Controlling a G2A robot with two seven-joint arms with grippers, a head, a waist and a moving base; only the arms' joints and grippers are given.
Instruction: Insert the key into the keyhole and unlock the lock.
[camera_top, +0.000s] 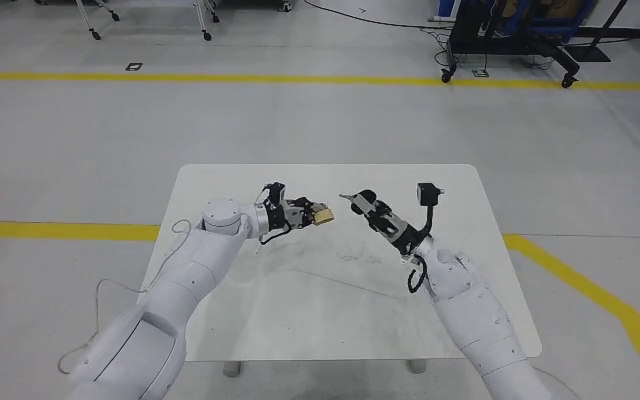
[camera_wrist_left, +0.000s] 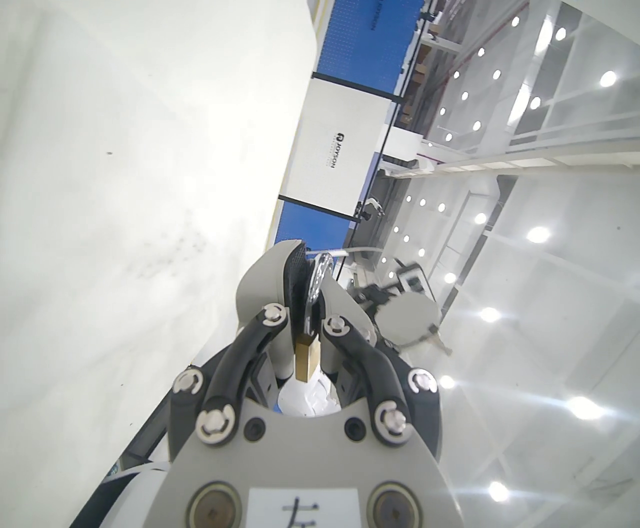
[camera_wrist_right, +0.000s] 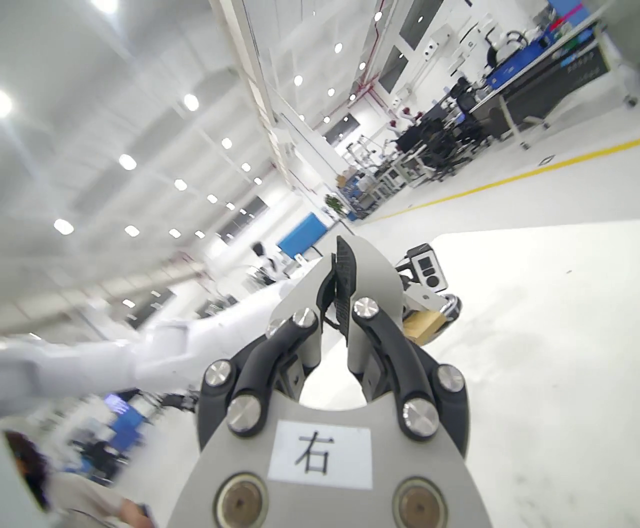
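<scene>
We see left fingers (camera_wrist_left: 265, 285) pinching small brass padlock (camera_top: 322, 214) by shackle (camera_wrist_left: 318, 280). Right fingers (camera_wrist_right: 375, 280) pinch thin silver key (camera_top: 346, 198), tip pointing toward padlock, near, not touching yet.

A big industrial lab hall: yellow floor lines (camera_top: 300, 78), rows of ceiling lights (camera_wrist_right: 127, 161), workbenches (camera_wrist_right: 530, 95) with equipment.

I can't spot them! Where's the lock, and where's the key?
lock (camera_top: 322, 214), top view, on its brass body.
key (camera_top: 346, 198), top view, on the blade sticking out.
</scene>
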